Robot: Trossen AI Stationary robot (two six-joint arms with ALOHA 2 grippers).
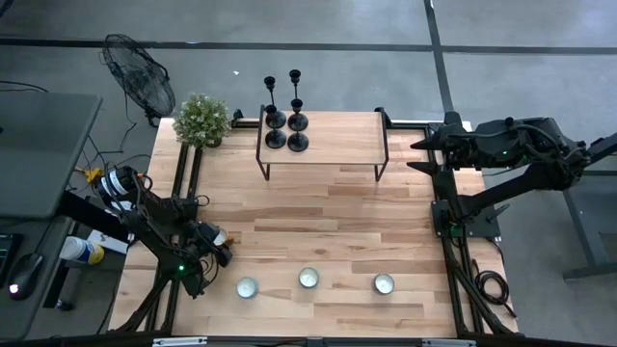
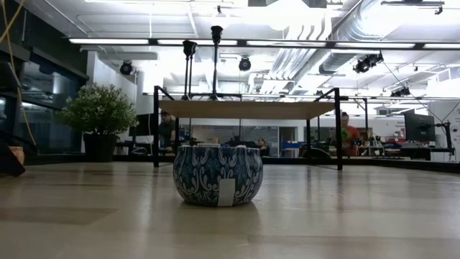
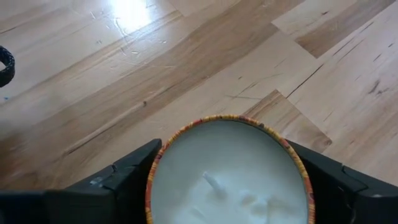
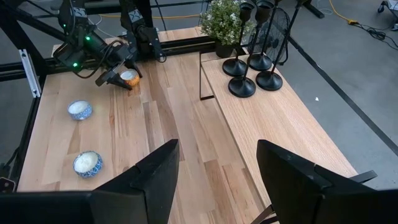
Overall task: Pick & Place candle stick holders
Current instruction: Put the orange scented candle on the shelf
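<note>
Four black candle stick holders point(image 1: 285, 120) point(image 4: 252, 62) stand on their round bases at the left end of a raised wooden shelf point(image 1: 337, 140) at the table's far side. At the near left, my left gripper point(image 1: 220, 243) point(image 3: 227, 180) is shut on a low round candle cup point(image 3: 227, 174) with an orange rim and white wax. My right gripper point(image 4: 217, 149) point(image 1: 424, 154) hangs open and empty, high over the table's far right corner, away from the holders. My left gripper pinches the orange-rimmed candle cup between its two fingers, one finger point(image 3: 134, 177) on each opposite side of the cup's round wall just below the rim point(image 3: 151, 186). The fingers slant down from the table's left side. The cup sits upright, apparently on the table.
Three more low candle cups point(image 1: 247, 287) point(image 1: 308, 278) point(image 1: 384, 283) stand in a row near the table's front edge; the middle one point(image 2: 218, 175) has a blue pattern. A potted plant point(image 1: 201, 120) stands at the far left corner. Bare wood lies between the shelf and the row.
</note>
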